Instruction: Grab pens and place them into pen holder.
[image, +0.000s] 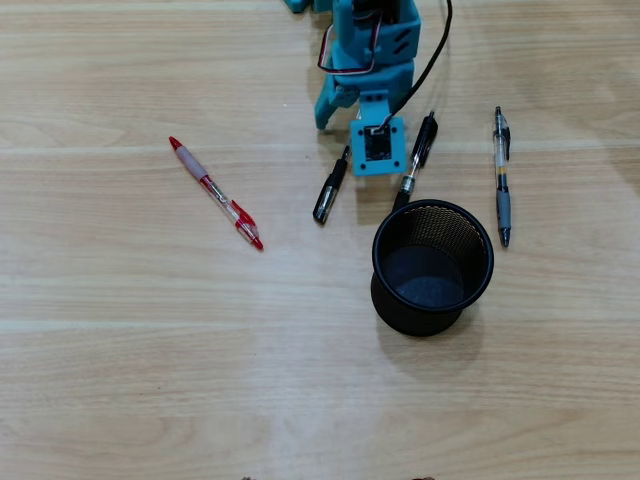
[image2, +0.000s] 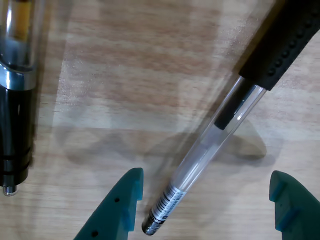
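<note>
The blue arm (image: 365, 50) came in from 12 o'clock over the wooden surface (image: 150, 350). The black mesh cup (image: 433, 266) stood upright just below it, toward 5 o'clock. A red pen (image: 216, 193) lay far off at 9 o'clock. A pen with a grey sleeve (image: 501, 177) lay at 3 o'clock, beside the cup.

Two clear pens with black ends lay under the arm, one on the left (image: 331, 185) and one on the right (image: 416, 158). In the wrist view, the tool (image2: 210, 210) was wide open. One clear pen (image2: 215, 145) lay slanted between its teal tips. The other pen (image2: 17, 95) lay at the left edge.
</note>
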